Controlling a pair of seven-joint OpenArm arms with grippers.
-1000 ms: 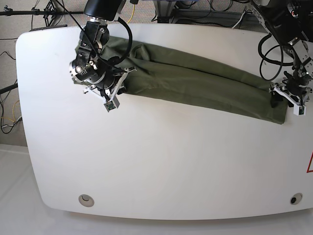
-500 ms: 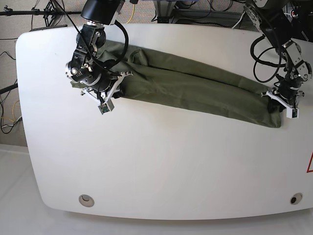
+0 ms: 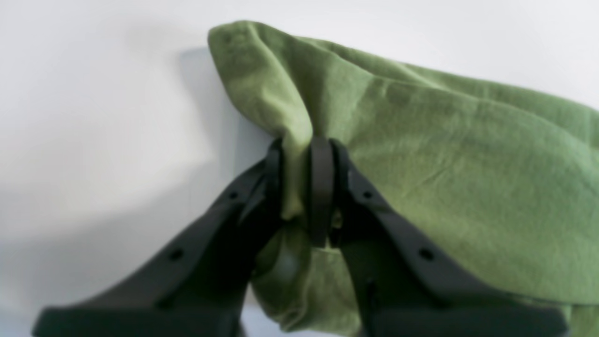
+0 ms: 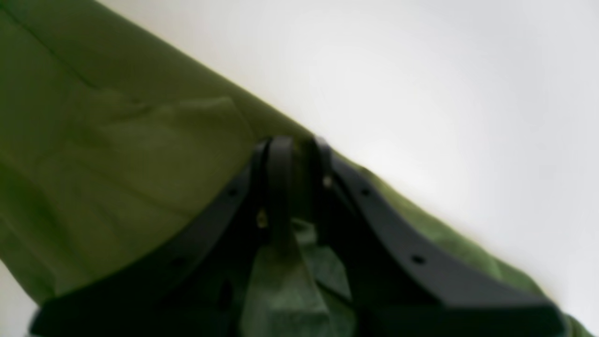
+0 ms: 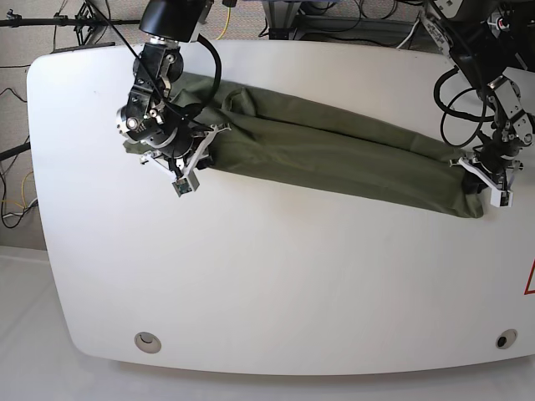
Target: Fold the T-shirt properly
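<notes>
Pinching a bunched fold of olive cloth, the left gripper [image 3: 304, 187] has its jaws closed tight on one end of the T-shirt [image 5: 334, 159]; from its wrist camera the fabric is squeezed thin between the black pads and balloons out above and to one side. The right gripper [image 4: 290, 182] sits at the opposite end with its jaws nearly together and green cloth gathered beneath them, so it looks to be gripping fabric too, though the blurred view hides exactly how much is caught.

From across the room, the T-shirt lies as a long narrow band on the white counter [image 5: 276, 276], toward its far side. Its long axis runs from the right gripper [image 5: 171, 154] at the base view's left, sloping slightly nearer to me as it goes, to the left gripper [image 5: 483, 177] at that view's right. Each arm holds one end, so the whole length of the shirt stretches between them, the two grippers well apart.

My guess is the coming move is a straightening of the band, the left gripper's end shifted toward the far side. The right arm is nearer the middle; the left would lead.
</notes>
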